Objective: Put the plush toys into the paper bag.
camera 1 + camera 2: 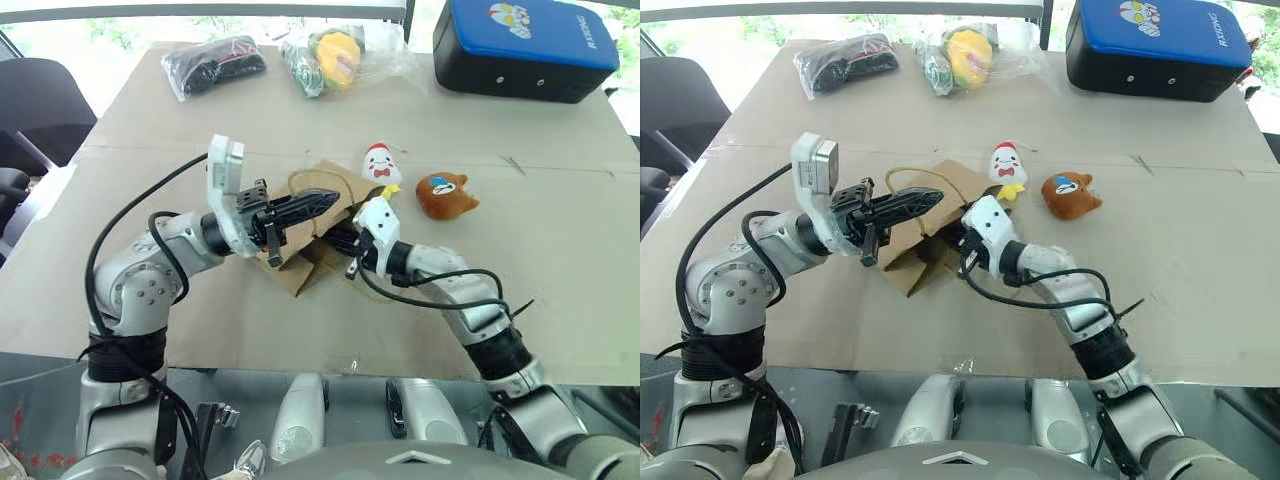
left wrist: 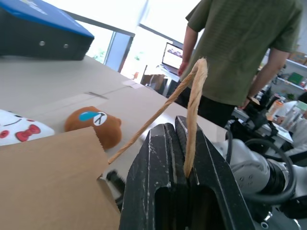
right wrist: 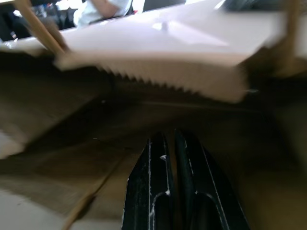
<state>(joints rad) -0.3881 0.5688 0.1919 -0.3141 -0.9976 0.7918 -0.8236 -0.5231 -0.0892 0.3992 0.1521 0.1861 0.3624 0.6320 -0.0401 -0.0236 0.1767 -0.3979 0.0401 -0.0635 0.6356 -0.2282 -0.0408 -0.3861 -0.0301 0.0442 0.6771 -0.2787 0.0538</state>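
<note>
Worktop: cardboard-covered worktop (image 1: 560,290) in a bright room; in the left wrist view a person in a green shirt (image 2: 240,48) stands beyond its far edge.
Far edge, left to right: black item in a clear plastic bag (image 1: 213,65), yellow-green toy in clear plastic (image 1: 335,57), blue-and-black hard case (image 1: 525,45); none of them belong to the job.
Left claw: left claw (image 1: 322,203) pinched tight on one thin twisted paper loop handle (image 2: 192,120), the cord running up between the black fingers; no gap shows.
Paper bag: small brown kraft paper bag (image 1: 908,262) lies creased near the middle of the worktop, between the two arms, its saw-toothed mouth edge in the right wrist view.
Right claw: right claw (image 3: 171,153) shut with nothing seen between its fingers; it appears pushed into the bag's mouth, though whether it touches the paper I cannot tell.
White chicken: white plush chicken with red comb and yellow feet (image 1: 380,163) lies just beyond the bag, apart from both claws.
Brown toy: round brown plush creature with a blue-orange face (image 1: 446,194) lies just to the right of the chicken.
Bag handling: light, thin, easily creased or torn; likely best held by a handle and spread gently from inside rather than pulled hard.
Toy handling: soft, light and squashy, not fragile; a pinch across the body's middle should hold, and the fabric should not slip.
Progress: neither toy is in the bag yet.
</note>
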